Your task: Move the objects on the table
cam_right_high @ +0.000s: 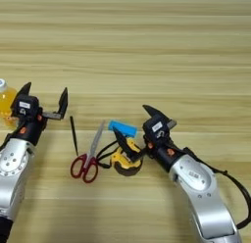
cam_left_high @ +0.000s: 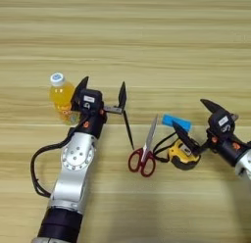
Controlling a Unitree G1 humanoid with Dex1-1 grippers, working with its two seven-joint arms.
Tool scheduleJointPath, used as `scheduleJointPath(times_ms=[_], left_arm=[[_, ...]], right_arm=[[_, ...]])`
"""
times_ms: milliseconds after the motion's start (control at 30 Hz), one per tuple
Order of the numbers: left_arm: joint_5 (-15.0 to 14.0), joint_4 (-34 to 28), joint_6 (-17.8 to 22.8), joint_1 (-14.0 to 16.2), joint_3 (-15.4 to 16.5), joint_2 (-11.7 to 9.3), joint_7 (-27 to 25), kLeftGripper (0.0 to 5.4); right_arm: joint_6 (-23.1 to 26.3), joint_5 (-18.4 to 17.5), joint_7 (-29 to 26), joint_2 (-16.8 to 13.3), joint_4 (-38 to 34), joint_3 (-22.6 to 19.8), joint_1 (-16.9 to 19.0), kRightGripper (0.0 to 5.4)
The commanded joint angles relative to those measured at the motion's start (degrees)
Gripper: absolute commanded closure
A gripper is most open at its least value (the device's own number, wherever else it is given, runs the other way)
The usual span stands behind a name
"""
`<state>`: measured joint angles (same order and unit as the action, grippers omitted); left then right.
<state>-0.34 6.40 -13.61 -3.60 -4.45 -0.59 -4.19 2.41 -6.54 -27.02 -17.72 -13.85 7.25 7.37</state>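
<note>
Left claw [cam_left_high: 102,95] spread wide, empty, beside the orange juice bottle [cam_left_high: 61,97], partly hiding it; pen [cam_left_high: 128,129] lies just below its right finger. Right claw [cam_right_high: 133,125] spread wide, lower finger over the tape measure [cam_right_high: 126,161], partly covering it. Blue bar [cam_right_high: 122,129] partly hidden behind it. Scissors [cam_left_high: 144,151] mid-tabletop [cam_left_high: 147,41].

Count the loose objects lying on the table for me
5: orange juice bottle far left behind the left tool; pen; scissors; blue bar; tape measure under the right tool.
</note>
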Motion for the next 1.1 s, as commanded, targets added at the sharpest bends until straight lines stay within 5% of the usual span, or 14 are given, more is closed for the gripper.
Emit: scheduleJointPath(times_ms=[33, 1100], left_arm=[[0.71, 0.43, 0.39, -0.81, 0.12, -0.28, -0.03, 0.05], [0.83, 1.17, 1.06, -1.11, 0.72, -0.51, 0.11, 0.05]], right_arm=[[1.15, 1.58, -1.28, -1.46, -0.59, 1.84, 0.92, 0.00], [11.85, 7.75, -2.31, -4.40, -0.85, 7.49, 2.35, 0.00]])
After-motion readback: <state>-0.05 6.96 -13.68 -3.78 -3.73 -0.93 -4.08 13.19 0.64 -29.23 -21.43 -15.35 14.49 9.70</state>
